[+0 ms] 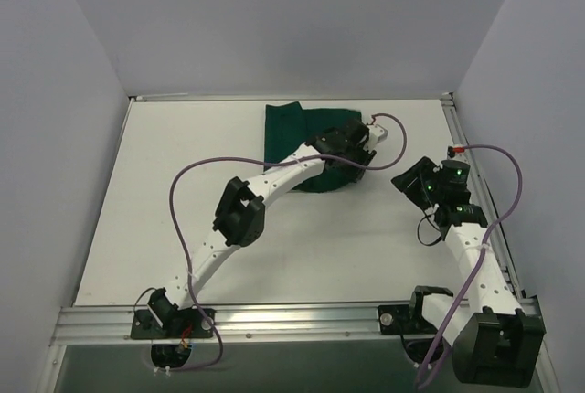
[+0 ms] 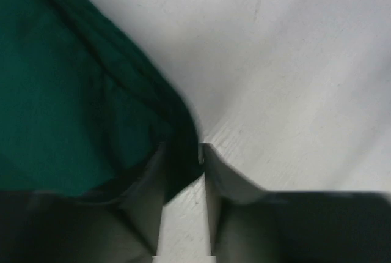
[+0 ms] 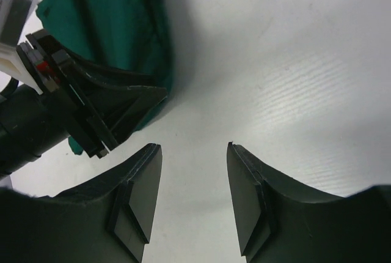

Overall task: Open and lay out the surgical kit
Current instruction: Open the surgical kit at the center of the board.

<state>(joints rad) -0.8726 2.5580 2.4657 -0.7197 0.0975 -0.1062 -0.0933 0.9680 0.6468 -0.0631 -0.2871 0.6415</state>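
Green cloth wrap (image 1: 294,126), one piece, lies rumpled at the far middle of the white surface (image 1: 183,137) in the top view, its spread running left to right and its straight left edge running near to far. My left arm reaches diagonally out to it, elbow bent, with my left hand (image 1: 355,151) on the wrap's right end. My right arm rises at the right, its right hand (image 1: 413,180) just beside the wrap and apart from it. From my left wrist, the wrap's dark rim sits between my two fingers (image 2: 146,196), which stand close together. Whether they press it I cannot tell. From my right wrist, my two fingers (image 3: 137,208) are spread over bare surface, nothing between them.
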